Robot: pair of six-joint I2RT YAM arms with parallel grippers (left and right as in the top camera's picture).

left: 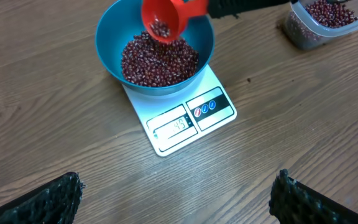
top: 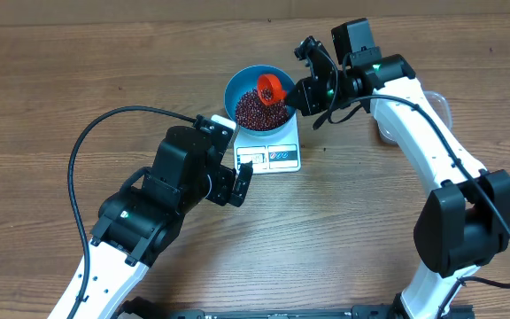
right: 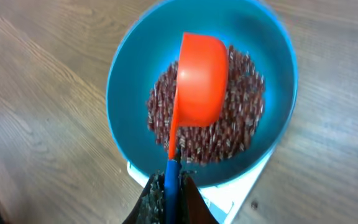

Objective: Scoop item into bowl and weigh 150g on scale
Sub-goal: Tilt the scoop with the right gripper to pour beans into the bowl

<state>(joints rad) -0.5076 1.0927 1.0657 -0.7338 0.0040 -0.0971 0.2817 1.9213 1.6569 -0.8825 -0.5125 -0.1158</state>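
Note:
The blue bowl (top: 237,87) stands on the white scale (top: 277,158) and holds a heap of dark red-brown beans (top: 257,111). An orange-red scoop (top: 271,88) is tipped over the bowl with a few beans left in it (left: 161,27). My right gripper (right: 171,193) is shut on the scoop's blue handle (right: 171,177), just right of the bowl (right: 129,87). My left gripper (left: 176,199) is open and holds nothing. It hovers over bare table in front of the scale (left: 219,118). The scale's display is lit but too blurred to read.
A clear plastic tub (left: 325,22) with more beans stands to the right of the scale, partly hidden under the right arm in the overhead view. A black cable (top: 104,120) loops over the table left of the left arm.

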